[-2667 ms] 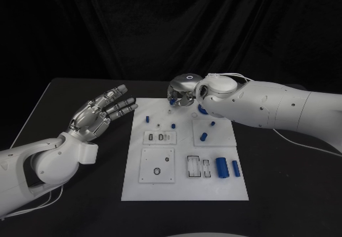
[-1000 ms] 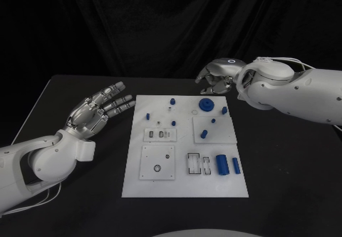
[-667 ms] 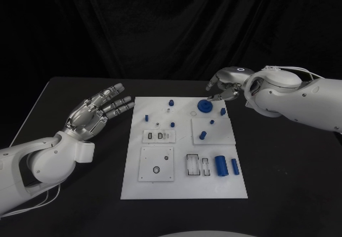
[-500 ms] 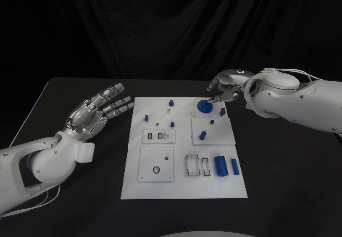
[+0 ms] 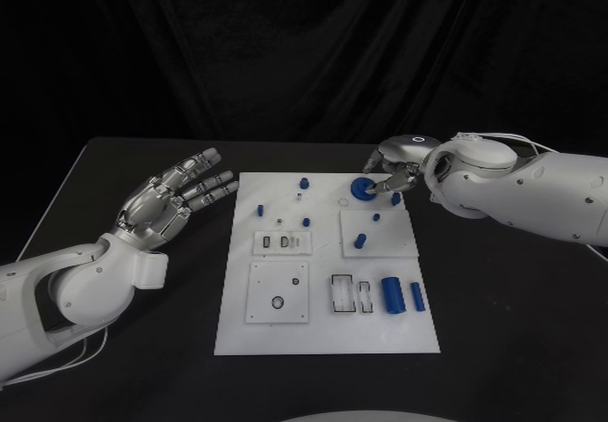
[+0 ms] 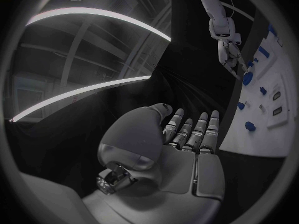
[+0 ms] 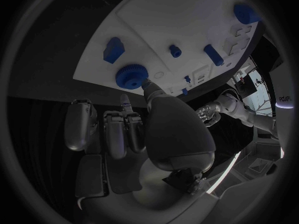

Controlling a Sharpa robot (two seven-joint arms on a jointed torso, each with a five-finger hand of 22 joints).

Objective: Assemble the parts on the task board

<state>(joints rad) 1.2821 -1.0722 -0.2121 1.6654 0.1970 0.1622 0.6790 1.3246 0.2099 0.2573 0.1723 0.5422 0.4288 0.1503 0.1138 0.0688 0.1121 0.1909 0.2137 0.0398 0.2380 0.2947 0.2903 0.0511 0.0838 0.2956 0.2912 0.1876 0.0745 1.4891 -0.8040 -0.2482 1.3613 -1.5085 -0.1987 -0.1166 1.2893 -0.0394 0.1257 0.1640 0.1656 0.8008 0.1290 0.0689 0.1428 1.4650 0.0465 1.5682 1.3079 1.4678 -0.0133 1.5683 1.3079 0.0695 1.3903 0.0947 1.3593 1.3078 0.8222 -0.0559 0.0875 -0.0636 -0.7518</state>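
A: Right hand (image 5: 393, 169), condition?

B: Its fingers are bunched at the far edge of the task board (image 5: 327, 330), and a fingertip (image 7: 146, 84) touches the blue gear (image 5: 364, 187). The right wrist view shows that tip against the gear's rim while the other fingers lie curled back beside it. Whether the gear is actually pinched or only touched, I cannot tell.

A: And around that hand?

B: Just beside the gear, on the side toward the right arm, lies a small blue block (image 7: 113, 50). Nearer the robot from the hand, blue pegs (image 5: 360, 240) stand on a raised white plate. Farther still from the hand, two blue cylinders (image 5: 394, 294) lie side by side near the board's near end.

A: Left hand (image 5: 171, 200)?

B: Off the board, raised over the black table (image 5: 140, 369), palm sideways, fingers straight and spread, holding nothing. The left wrist view confirms a bare palm (image 6: 181, 164).
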